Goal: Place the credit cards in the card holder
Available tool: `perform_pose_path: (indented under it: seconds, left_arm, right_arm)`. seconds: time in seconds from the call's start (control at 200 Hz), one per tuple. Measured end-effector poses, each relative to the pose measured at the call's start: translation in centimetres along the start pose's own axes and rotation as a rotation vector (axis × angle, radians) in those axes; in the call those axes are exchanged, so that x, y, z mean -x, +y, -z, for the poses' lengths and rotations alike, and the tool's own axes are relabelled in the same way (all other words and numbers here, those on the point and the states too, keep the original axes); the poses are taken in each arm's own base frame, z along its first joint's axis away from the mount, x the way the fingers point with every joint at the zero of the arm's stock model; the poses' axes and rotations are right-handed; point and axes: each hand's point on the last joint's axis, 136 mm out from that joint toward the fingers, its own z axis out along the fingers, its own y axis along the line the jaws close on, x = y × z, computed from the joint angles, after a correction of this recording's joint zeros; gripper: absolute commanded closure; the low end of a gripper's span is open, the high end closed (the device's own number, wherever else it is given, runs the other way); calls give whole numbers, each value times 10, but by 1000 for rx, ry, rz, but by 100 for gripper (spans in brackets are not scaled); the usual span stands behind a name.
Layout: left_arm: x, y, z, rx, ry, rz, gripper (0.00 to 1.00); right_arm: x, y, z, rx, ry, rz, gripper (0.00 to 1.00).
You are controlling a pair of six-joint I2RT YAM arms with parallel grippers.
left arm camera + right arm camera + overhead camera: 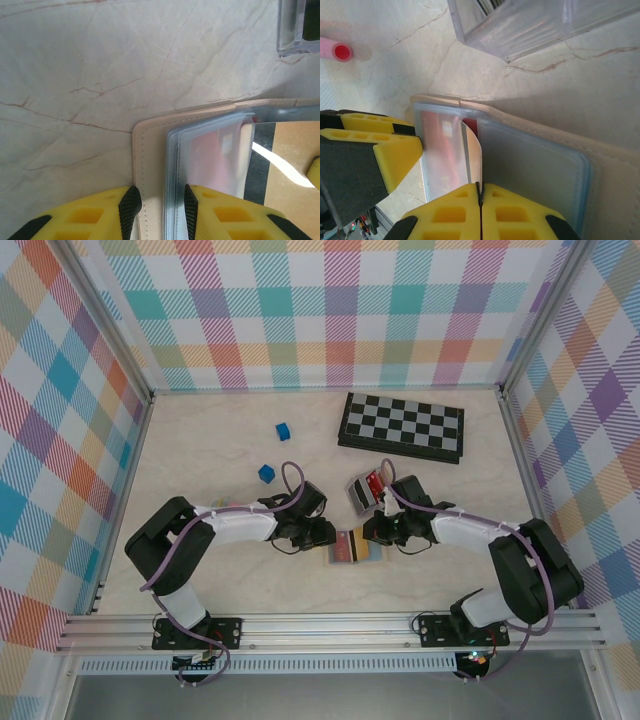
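The tan card holder [355, 550] lies open on the table between my two grippers. My left gripper [322, 537] stands over its left edge. In the left wrist view its jaws [160, 202] are a little apart, one pad at the tan flap [150, 150] and the other on the clear sleeves. My right gripper [480, 187] is shut on a thin pale credit card [474, 155], which stands edge-on in the mouth of a sleeve. A red card [442, 145] shows inside the sleeve beside it. The held card's dark stripe [260, 165] appears in the left wrist view.
A small clear plastic case [365, 488] with more cards stands just behind the holder. A folded chessboard [402, 426] lies at the back right. Two blue cubes [283, 429] [265, 473] sit at the back left. A pink tube [335, 50] lies near the holder.
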Motion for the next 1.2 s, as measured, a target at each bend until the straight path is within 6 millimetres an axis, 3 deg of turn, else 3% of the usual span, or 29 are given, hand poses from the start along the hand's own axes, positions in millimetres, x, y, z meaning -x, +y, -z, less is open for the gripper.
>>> perform_pose_path:
  seconds: [0.855, 1.07, 1.2]
  left_arm:
    - [0, 0, 0, 8, 6, 4, 65]
    - [1, 0, 0, 9, 4, 7, 65]
    - [1, 0, 0, 9, 4, 7, 65]
  right_arm:
    - [-3, 5, -16, -11, -38, -69, 89]
    - [-6, 8, -23, -27, -32, -86, 83]
    - [-7, 2, -20, -80, -33, -95, 69]
